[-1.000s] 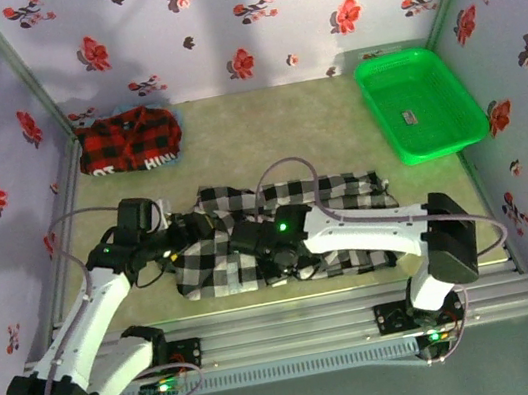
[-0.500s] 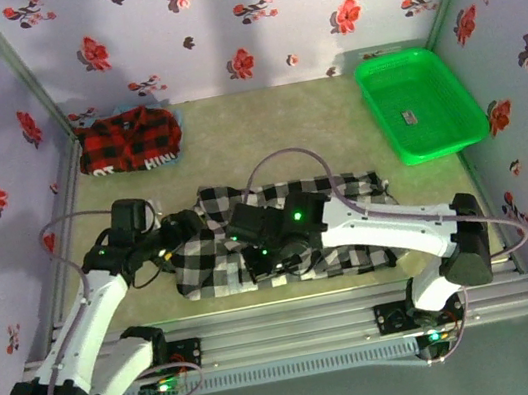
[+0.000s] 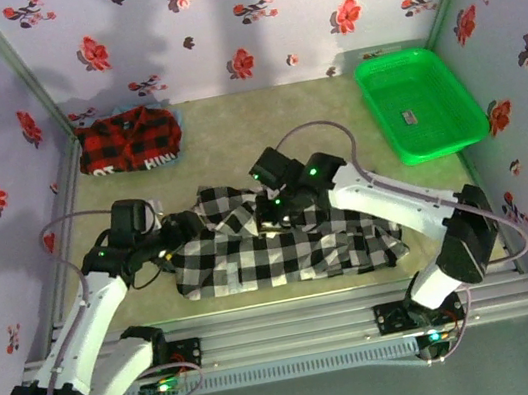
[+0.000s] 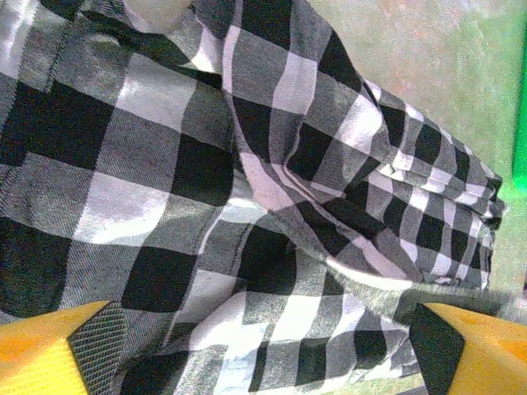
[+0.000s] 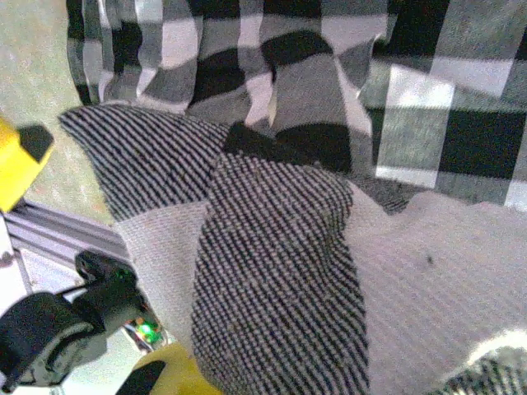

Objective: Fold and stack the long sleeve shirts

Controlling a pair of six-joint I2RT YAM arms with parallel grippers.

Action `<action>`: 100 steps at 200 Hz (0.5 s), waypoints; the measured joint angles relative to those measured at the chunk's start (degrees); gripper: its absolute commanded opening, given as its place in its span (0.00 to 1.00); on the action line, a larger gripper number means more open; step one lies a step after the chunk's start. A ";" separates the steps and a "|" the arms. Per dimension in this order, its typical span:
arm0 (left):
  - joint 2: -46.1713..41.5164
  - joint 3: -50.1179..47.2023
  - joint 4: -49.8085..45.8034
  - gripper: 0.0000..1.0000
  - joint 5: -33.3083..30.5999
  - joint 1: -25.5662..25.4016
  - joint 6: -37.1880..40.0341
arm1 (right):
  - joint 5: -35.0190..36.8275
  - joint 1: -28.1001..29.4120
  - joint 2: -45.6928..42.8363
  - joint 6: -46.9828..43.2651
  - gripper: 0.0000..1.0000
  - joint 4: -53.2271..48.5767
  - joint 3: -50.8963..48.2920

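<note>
Loosely rumpled woven checked shirt (image 3: 254, 260), neatly folded red plaid shirt (image 3: 129, 142)

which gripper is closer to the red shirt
Left. Left gripper is at the left edge of the checked shirt, nearer the red plaid shirt; right gripper pinches cloth farther right.

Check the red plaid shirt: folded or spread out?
Folded: the red plaid shirt is a compact rectangle in the far left corner, no sleeves trailing.

Arms (image 3: 88, 328) white w/ black joints (image 3: 131, 220), green LEDs (image 3: 311, 171), grey cables (image 3: 313, 128); fingertips (image 4: 49, 354) yellow & black
</note>
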 measured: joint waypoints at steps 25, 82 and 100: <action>0.28 -0.02 1.36 0.75 0.98 -1.38 0.07 | -2.93 -4.87 4.15 -2.25 0.11 2.56 0.00; 9.51 0.02 10.01 0.41 1.99 -10.32 -1.79 | -7.98 -16.17 20.79 -10.78 0.13 2.08 6.16; 14.25 0.50 12.37 0.40 1.70 -12.39 -2.69 | -9.40 -20.28 26.99 -14.38 0.14 -0.13 13.88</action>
